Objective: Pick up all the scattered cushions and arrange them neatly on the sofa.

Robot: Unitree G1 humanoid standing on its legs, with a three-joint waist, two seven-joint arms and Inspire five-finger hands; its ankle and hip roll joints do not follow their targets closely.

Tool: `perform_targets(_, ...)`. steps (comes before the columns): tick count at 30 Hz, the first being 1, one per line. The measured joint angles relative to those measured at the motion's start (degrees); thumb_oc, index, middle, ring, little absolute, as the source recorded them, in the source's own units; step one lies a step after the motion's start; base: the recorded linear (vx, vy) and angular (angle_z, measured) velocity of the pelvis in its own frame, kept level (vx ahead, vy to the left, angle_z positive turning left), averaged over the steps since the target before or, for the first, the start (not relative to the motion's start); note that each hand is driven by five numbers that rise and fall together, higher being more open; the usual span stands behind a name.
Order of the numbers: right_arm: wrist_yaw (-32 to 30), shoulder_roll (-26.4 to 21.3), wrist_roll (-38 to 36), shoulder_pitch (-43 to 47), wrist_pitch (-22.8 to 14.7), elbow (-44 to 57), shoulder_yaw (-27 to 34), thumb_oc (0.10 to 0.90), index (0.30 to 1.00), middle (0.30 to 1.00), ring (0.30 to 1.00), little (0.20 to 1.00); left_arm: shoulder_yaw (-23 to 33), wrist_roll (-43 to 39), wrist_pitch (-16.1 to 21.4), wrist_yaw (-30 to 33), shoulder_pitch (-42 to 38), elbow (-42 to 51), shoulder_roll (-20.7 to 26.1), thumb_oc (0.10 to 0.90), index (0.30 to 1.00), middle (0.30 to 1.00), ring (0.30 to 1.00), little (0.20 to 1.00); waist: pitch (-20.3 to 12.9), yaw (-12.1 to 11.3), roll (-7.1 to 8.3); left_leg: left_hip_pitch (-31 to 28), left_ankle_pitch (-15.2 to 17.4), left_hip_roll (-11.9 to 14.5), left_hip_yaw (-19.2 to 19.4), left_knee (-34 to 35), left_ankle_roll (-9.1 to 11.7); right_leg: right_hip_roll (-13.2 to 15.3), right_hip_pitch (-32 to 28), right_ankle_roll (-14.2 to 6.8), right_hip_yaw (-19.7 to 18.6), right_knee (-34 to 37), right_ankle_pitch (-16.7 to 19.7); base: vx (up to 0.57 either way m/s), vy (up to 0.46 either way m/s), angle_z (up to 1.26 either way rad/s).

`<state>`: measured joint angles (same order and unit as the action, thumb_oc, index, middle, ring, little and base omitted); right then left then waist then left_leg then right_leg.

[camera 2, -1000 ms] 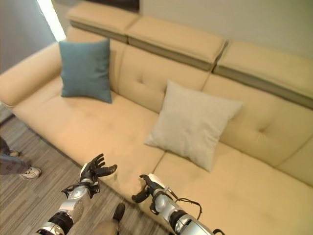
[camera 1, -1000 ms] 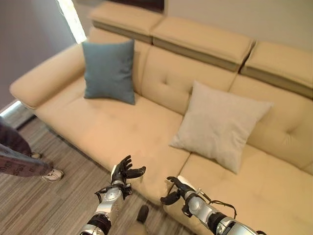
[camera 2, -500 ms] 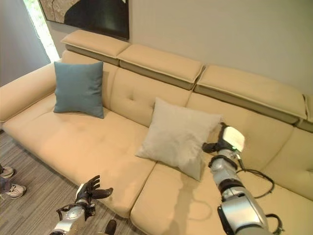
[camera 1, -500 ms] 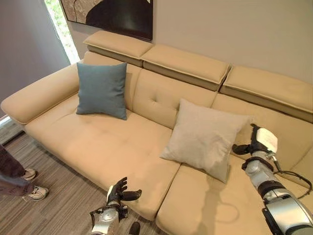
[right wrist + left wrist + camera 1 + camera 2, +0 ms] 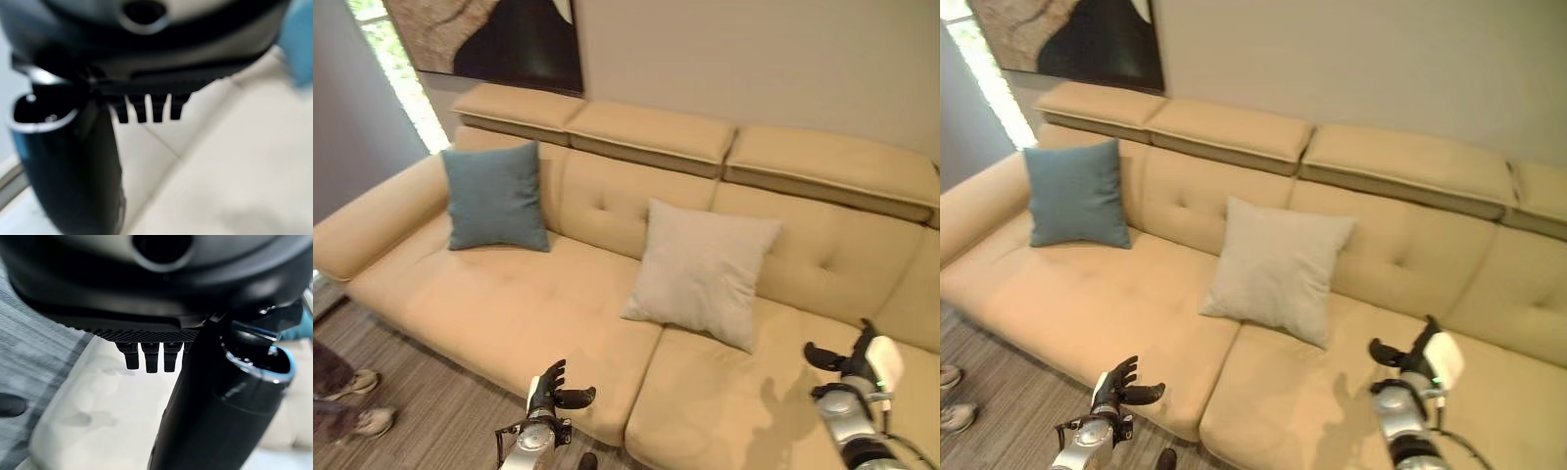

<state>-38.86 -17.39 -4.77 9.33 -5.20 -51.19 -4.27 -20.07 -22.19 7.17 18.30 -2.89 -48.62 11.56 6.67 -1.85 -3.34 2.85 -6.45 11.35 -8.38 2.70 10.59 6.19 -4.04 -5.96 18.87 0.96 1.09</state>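
Blue cushion (image 5: 495, 197) upright against sofa (image 5: 519, 304) backrest, far left by armrest. Beige cushion (image 5: 700, 271) leaning tilted on backrest near middle, one corner down on seat. Both well apart, propped so they stand rather than lie flat; arrangement looks largely done.

Left hand (image 5: 548, 392) low at near edge of seat, fingers spread, thumb out, holding nothing. Right hand (image 5: 858, 360) over right seat, clear of beige cushion, fingers relaxed apart, empty.

Person's shoes (image 5: 357, 403) on floor, near left.

Beige wall (image 5: 754, 59), dark framed picture (image 5: 499, 44), striped wood floor (image 5: 421, 411).
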Motion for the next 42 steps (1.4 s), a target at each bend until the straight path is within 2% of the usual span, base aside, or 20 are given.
perform_targets(3,0.25,4.67,-9.79,-1.45,-2.79,1.03,-1.47,0.800,0.900,0.900,0.900,0.900,-1.00,-0.49,0.07,-0.06,-0.45,0.09,-3.50,0.800,0.900,0.900,0.900,0.900,2.55,0.33,-2.66,3.12,-1.67,1.81,2.78,-1.87,0.60,-1.45,4.32,1.79,-1.03,-2.67,-0.74,-0.37,-0.091,-0.17)
perform_targets(7,1.49,4.85,-19.95,-2.96,-5.60,1.92,0.75,0.800,0.900,0.900,0.900,0.900,-2.39,-1.38,-0.01,-1.53,2.45,-3.01,-5.18,0.800,0.900,0.900,0.900,0.900,2.44,2.30,-3.66,3.20,-1.31,1.63,8.15,-1.88,-1.37,-0.79,8.30,2.58,-3.92,-5.01,-0.71,-0.22,0.012,-0.44)
perform_targets(11,1.08,2.59,-21.93,-4.09,-6.82,0.29,4.78,0.800,0.900,0.900,0.900,0.900,-1.31,-1.35,0.01,-1.73,3.15,-7.23,-5.56,0.800,0.900,0.900,0.900,0.900,2.80,3.47,1.00,4.18,4.77,-4.61,2.14,-12.27,-0.30,4.15,9.36,1.39,-9.84,-5.62,0.34,-0.20,0.129,-0.68)
perform_targets(12,0.99,0.94,-22.98,-4.53,-7.80,0.13,4.79,0.800,0.900,0.900,0.900,0.900,-1.12,-0.66,0.89,-1.35,3.53,-8.21,-5.31,0.800,0.900,0.900,0.900,0.900,1.86,2.80,0.54,2.94,9.05,-6.90,-2.40,-16.31,-1.62,4.11,8.79,-0.30,-14.09,-6.08,0.60,-0.19,0.140,-0.90)
perform_targets(14,0.76,-0.23,-23.50,-5.55,-8.38,-0.51,4.76,0.800,0.900,0.900,0.900,0.900,-1.90,1.22,1.29,-0.09,3.33,-9.01,-4.91,0.800,0.900,0.900,0.900,0.900,-0.11,3.63,0.15,1.96,13.37,-6.87,-3.96,-14.54,-2.69,4.09,9.66,-1.79,-15.72,-6.06,0.77,-0.30,0.232,-0.73)
perform_targets(16,-0.25,1.20,-24.06,-5.27,-8.92,-2.06,4.12,0.800,0.900,0.900,0.900,0.900,-4.98,6.00,1.49,2.08,0.94,-10.01,-3.31,0.800,0.900,0.900,0.900,0.900,-1.16,4.80,2.97,2.36,14.87,-9.66,-2.96,-14.28,-5.45,7.02,12.22,-2.81,-17.67,-6.81,1.77,-0.39,0.343,-0.37)
perform_targets(18,-1.06,4.21,-25.78,-5.21,-9.43,-2.20,4.05,0.800,0.900,0.900,0.900,0.900,-6.96,9.02,1.42,2.90,0.20,-10.56,-2.37,0.800,0.900,0.900,0.900,0.900,-1.63,5.61,5.26,2.91,14.87,-11.60,-1.62,-14.84,-6.39,8.34,13.29,-2.84,-19.41,-5.99,2.40,-0.31,0.278,-0.34)
perform_targets(21,-1.27,8.78,-28.03,-4.77,-10.45,-2.43,2.11,0.800,0.900,0.900,0.900,0.900,-9.11,11.78,1.18,3.48,-0.16,-12.28,-2.48,0.800,0.900,0.900,0.900,0.900,-1.37,5.79,6.35,2.56,15.79,-12.79,0.90,-16.58,-7.67,9.62,13.67,-4.33,-21.36,-4.76,5.53,-0.37,0.206,-0.60)
perform_targets(23,-1.19,9.92,-28.32,-3.88,-10.56,-2.41,0.75,0.800,0.900,0.900,0.900,0.900,-10.74,13.43,1.20,3.61,-0.21,-12.49,-4.04,0.800,0.900,0.900,0.900,0.900,-0.42,5.02,5.03,2.14,16.21,-12.83,3.49,-17.48,-8.15,8.72,15.25,-4.13,-20.06,-5.03,10.18,-0.46,0.145,-0.81)
perform_targets(24,-0.96,10.49,-28.31,-2.81,-11.06,-2.26,-0.38,0.800,0.900,0.900,0.900,0.900,-11.16,13.47,1.20,3.44,-0.55,-12.92,-5.20,0.800,0.900,0.900,0.900,0.900,-0.02,5.28,4.37,3.93,17.55,-13.40,5.10,-20.54,-9.45,8.76,17.02,-2.12,-15.90,-4.89,12.45,-0.48,0.134,-1.14)
perform_targets(26,0.06,12.01,-28.43,-2.20,-11.08,-2.19,-2.45,0.800,0.900,0.900,0.900,0.900,-11.18,13.43,1.07,2.60,-0.69,-13.46,-5.65,0.800,0.900,0.900,0.900,0.900,1.12,5.05,5.70,3.83,19.14,-14.81,9.46,-22.30,-11.01,9.12,17.56,0.32,-12.27,-2.21,14.40,-0.44,0.097,-1.19)
perform_targets(27,0.07,12.37,-28.24,-1.38,-11.30,-2.13,-3.80,0.800,0.900,0.900,0.900,0.900,-11.19,13.90,0.85,2.09,-0.94,-13.36,-5.44,0.800,0.900,0.900,0.900,0.900,0.79,5.10,6.08,4.77,19.36,-15.79,10.13,-22.96,-14.56,9.46,16.83,0.80,-12.34,2.81,12.13,-0.21,0.027,-1.15)
perform_targets(28,0.27,11.94,-28.10,-0.83,-11.33,-2.24,-4.55,0.800,0.900,0.900,0.900,0.900,-11.32,14.41,0.42,1.81,-1.46,-13.59,-6.09,0.800,0.900,0.900,0.900,0.900,0.59,4.33,4.88,4.92,19.52,-14.20,10.58,-21.72,-15.23,9.16,17.36,-1.19,-10.57,3.35,9.28,-0.18,0.006,-1.56)
perform_targets(29,0.65,10.63,-27.95,0.26,-11.40,-1.88,-4.78,0.800,0.900,0.900,0.900,0.900,-10.71,15.76,-0.06,1.00,-3.39,-14.05,-8.01,0.800,0.900,0.900,0.900,0.900,2.48,4.24,-0.56,5.52,17.35,-9.23,14.54,-19.79,-13.68,8.13,22.98,0.38,-5.77,-9.40,2.10,-0.17,-0.008,-1.49)
perform_targets(30,0.18,10.82,-28.04,-0.39,-10.85,-2.28,-4.74,0.800,0.900,0.900,0.900,0.900,-10.55,16.86,0.01,0.96,-3.05,-13.88,-7.92,0.800,0.900,0.900,0.900,0.900,2.26,3.65,-1.53,3.88,15.60,-7.59,16.87,-16.78,-13.51,8.38,25.16,1.66,-3.88,-20.31,-0.34,-0.25,-0.043,-1.52)
perform_targets(33,-0.07,13.21,-27.92,-2.08,-10.60,-2.48,-4.90,0.800,0.900,0.900,0.900,0.900,-10.84,19.11,-0.74,0.25,-1.00,-14.73,-5.65,0.800,0.900,0.900,0.900,0.900,0.24,1.75,1.52,0.47,11.68,-6.79,24.03,-10.22,-11.72,10.58,22.01,0.31,-3.19,-33.03,-8.14,-0.18,-0.123,-1.11)
perform_targets(36,0.05,13.40,-27.73,-0.84,-10.77,-2.56,-5.10,0.800,0.900,0.900,0.900,0.900,-10.07,20.13,-2.25,-0.23,-2.50,-16.72,-4.38,0.800,0.900,0.900,0.900,0.900,-1.10,-1.60,4.12,1.06,11.24,-5.25,31.95,-11.06,-10.89,14.28,13.44,-4.06,-1.04,-28.20,-11.72,-0.19,-0.262,-1.44)
perform_targets(38,0.30,13.80,-27.55,0.14,-10.86,-3.16,-6.07,0.800,0.900,0.900,0.900,0.900,-9.07,20.74,-2.47,-0.18,-3.38,-16.71,-3.38,0.800,0.900,0.900,0.900,0.900,-1.37,-3.52,4.95,1.65,12.13,-2.57,34.79,-15.53,-10.11,14.96,7.60,-1.33,2.35,-16.47,-4.98,-0.16,-0.345,-1.72)
perform_targets(40,0.42,13.44,-27.14,1.39,-10.82,-4.61,-7.15,0.800,0.900,0.900,0.900,0.900,-8.34,22.52,-2.49,-0.21,-4.03,-16.85,-2.90,0.800,0.900,0.900,0.900,0.900,-1.52,-3.34,5.06,6.72,13.84,1.41,34.14,-24.25,-10.59,11.97,6.96,-1.23,4.15,-12.22,-4.78,-0.02,-0.429,-1.16)
perform_targets(42,0.09,9.70,-26.27,0.28,-10.53,-4.64,-7.40,0.800,0.900,0.900,0.900,0.900,-9.33,23.93,-2.37,-0.38,-4.06,-17.44,-5.25,0.800,0.900,0.900,0.900,0.900,-2.39,-3.16,3.99,6.22,9.92,-1.85,32.57,-13.63,-10.76,10.54,6.82,-1.39,2.23,-10.05,-4.83,0.06,-0.445,-0.71)
